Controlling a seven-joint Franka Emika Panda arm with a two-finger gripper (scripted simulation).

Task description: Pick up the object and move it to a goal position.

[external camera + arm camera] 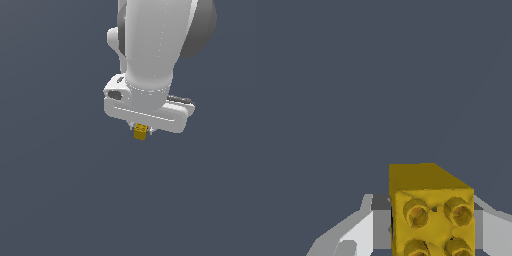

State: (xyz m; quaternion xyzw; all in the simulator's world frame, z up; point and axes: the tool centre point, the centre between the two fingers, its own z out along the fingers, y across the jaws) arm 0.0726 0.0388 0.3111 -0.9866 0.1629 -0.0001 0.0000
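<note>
Block [432, 212] fills the near part of the wrist view: yellow-gold, boxy, flat matte faces, one face carrying round studs with darker recessed centres, four partly in frame. Slightly lumpy shading on the studded face, clean straight edges on the plain face beside it. Fingers [358, 232] flank it, one each side, pale grey to white, angular, with darker grey pads right against the block's sides; no gap visible between pad and block on either side. Jaws read as clamped on the block. In the exterior view the block [140, 131] is a tiny gold cube poking out just below the gripper [142, 128], between two short finger tips that barely show. Gripper body is smooth glossy white, a rounded slab with a dark oval recess on one end and a dark strip along the far edge. Arm [152, 45] above the gripper is a fat white cylinder with a grey domed joint cap behind it. Backdrop is flat slate blue-grey everywhere, no texture; the block touches nothing but the pads.
</note>
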